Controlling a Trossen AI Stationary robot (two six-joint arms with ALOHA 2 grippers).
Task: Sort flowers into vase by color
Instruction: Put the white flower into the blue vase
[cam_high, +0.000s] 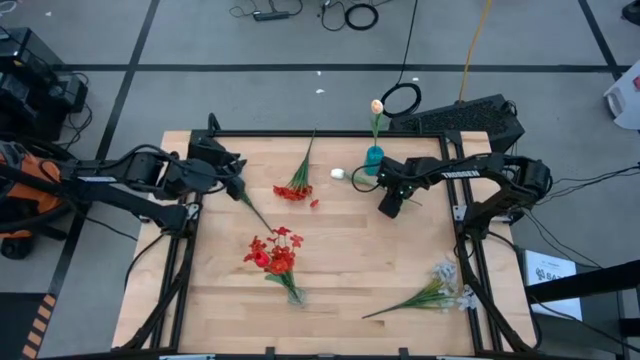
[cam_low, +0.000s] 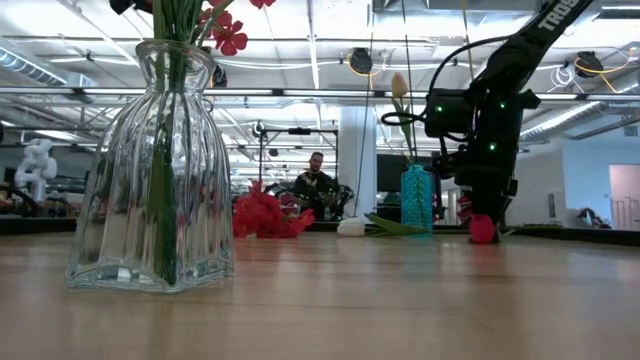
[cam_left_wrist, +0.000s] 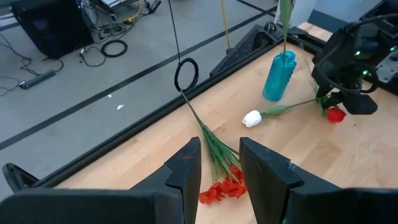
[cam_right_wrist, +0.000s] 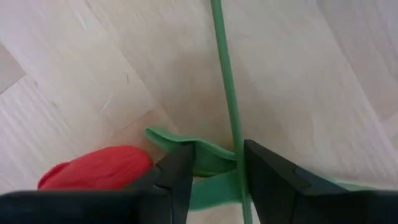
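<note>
My right gripper (cam_high: 390, 207) points down at the table near the teal vase (cam_high: 373, 157), which holds a cream tulip (cam_high: 377, 105). In the right wrist view its open fingers (cam_right_wrist: 217, 155) stand on either side of a white tulip's green stalk (cam_right_wrist: 225, 81), just above a leaf. A red rosebud (cam_low: 482, 228) lies on the table. My left gripper (cam_high: 238, 187) is open at the far left, above a red blossom cluster (cam_left_wrist: 219, 190) lying flat. A clear glass vase (cam_low: 152, 170) holds red blossoms (cam_high: 272, 250). The white tulip bud (cam_high: 340, 173) and a pale spray (cam_high: 435, 295) lie on the table.
A thin dark stalk (cam_high: 256, 211) runs from beside my left gripper toward the blossoms in the glass vase; whether it touches the gripper cannot be told. A small red petal (cam_high: 314, 203) lies mid-table. A person (cam_low: 316, 182) sits beyond the far edge. The table's rail (cam_high: 300, 133) borders the wood.
</note>
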